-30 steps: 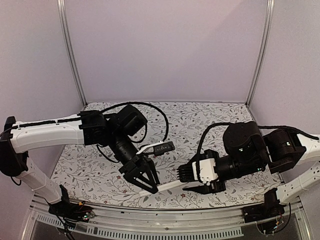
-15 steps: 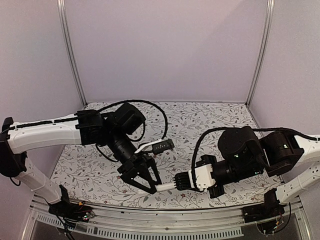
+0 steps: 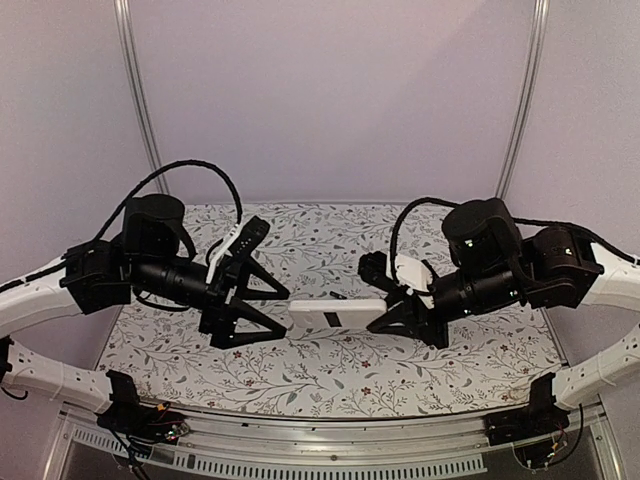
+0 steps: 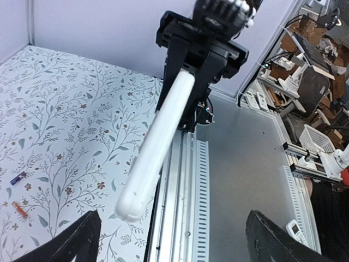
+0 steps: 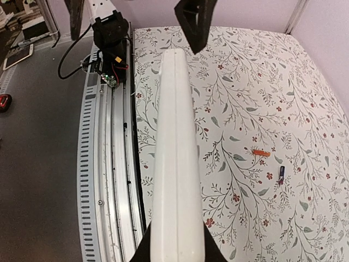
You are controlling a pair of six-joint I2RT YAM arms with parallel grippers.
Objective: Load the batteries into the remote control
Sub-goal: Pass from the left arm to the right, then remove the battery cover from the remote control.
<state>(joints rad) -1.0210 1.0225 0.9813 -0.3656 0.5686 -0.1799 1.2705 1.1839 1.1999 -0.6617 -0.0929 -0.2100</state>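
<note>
**Top external view: right gripper (image 3: 385,312) is holding the remote control (image 3: 352,311) alone**

To the left of the remote control, the left gripper (image 3: 287,314) is standing wide open. Its jaws are straddling the remote's left end without touching it, and the left wrist view is showing clear space on both sides of that rounded end.

The remote itself is hanging level between the two arms, above the flower-patterned table (image 3: 300,380). Its plain white back is facing the overhead camera, with the dark rectangular recess (image 3: 330,318) showing near its middle.

At the remote's right end, the right gripper is clamping narrowly on the white body – the right wrist view is showing both fingers pressed against its sides.

Beyond the remote, on its far side and well apart from it, two batteries are lying on the table. The reddish-orange battery (image 5: 261,153) and the dark battery (image 5: 281,174) are sitting near each other, not touching.
</note>
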